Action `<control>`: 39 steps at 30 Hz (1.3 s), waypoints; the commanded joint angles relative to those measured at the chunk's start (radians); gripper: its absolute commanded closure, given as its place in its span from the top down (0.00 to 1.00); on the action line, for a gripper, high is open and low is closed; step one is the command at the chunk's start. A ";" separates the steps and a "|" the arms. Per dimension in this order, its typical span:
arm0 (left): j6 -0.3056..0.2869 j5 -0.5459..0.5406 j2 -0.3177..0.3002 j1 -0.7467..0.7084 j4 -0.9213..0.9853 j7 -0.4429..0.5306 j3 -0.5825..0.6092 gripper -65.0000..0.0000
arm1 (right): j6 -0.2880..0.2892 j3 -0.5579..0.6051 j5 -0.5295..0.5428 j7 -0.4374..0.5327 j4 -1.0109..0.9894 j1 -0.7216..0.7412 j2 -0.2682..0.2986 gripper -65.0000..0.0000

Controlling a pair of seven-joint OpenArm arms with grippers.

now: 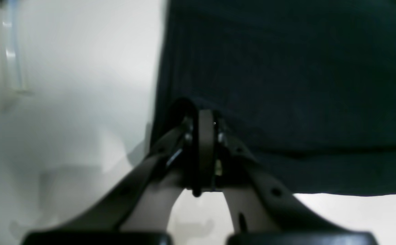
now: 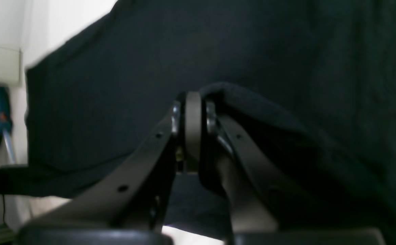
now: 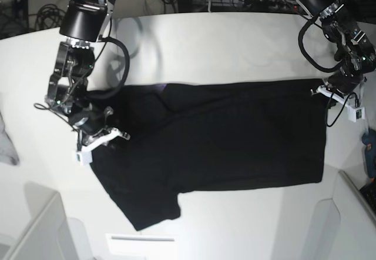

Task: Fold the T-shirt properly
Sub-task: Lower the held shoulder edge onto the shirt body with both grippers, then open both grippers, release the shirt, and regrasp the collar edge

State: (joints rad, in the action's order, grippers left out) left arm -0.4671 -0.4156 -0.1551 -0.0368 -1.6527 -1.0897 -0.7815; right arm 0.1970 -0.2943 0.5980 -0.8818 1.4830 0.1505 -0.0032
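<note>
The black T-shirt [image 3: 223, 142] lies spread on the white table [image 3: 235, 48], plain side up, with one sleeve pointing to the front [image 3: 147, 210]. My right gripper [image 3: 101, 135] is at the shirt's left edge. In the right wrist view it [image 2: 192, 102] is shut, with a fold of the black cloth [image 2: 252, 102] draped over the fingers. My left gripper [image 3: 330, 89] is at the shirt's far right corner. In the left wrist view it [image 1: 204, 117] is shut on the cloth edge [image 1: 286, 85], which hangs lifted off the table.
A small light-grey cloth [image 3: 6, 145] lies at the table's left edge. A blue-handled tool [image 3: 369, 145] lies at the right edge and also shows in the right wrist view [image 2: 0, 109]. White bins stand at the front left [image 3: 35, 230] and front right [image 3: 352, 213]. Cables run along the back.
</note>
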 commanded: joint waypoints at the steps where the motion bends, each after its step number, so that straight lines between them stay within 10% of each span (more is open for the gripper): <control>1: -0.002 -0.015 -0.024 0.008 -0.016 0.018 0.000 0.00 | 0.000 0.004 0.021 0.023 0.015 0.022 0.004 0.00; 26: -0.002 -0.015 -0.022 0.010 -0.010 0.019 -0.003 0.00 | 0.000 0.004 0.021 0.043 -0.097 0.083 0.004 0.00; 29: -0.002 -0.015 -0.022 0.010 -0.013 0.019 -0.006 0.00 | 0.000 0.002 0.021 0.043 -0.095 0.080 0.004 0.29; 32: -0.002 -0.016 -0.022 0.010 -0.019 0.019 -0.008 0.25 | 0.000 -0.018 0.026 0.065 -0.074 0.064 0.004 0.48; 39: -0.006 -0.024 -0.022 0.042 -0.043 0.019 -0.085 0.77 | -0.075 -0.053 0.027 0.129 0.144 -0.065 -0.001 0.44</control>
State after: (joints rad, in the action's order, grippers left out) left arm -0.4709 -0.4332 -0.1532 -0.0025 -1.6733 -1.0889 -0.8604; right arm 0.1024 -0.3454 0.6037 -0.7712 1.6108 0.0669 -0.0063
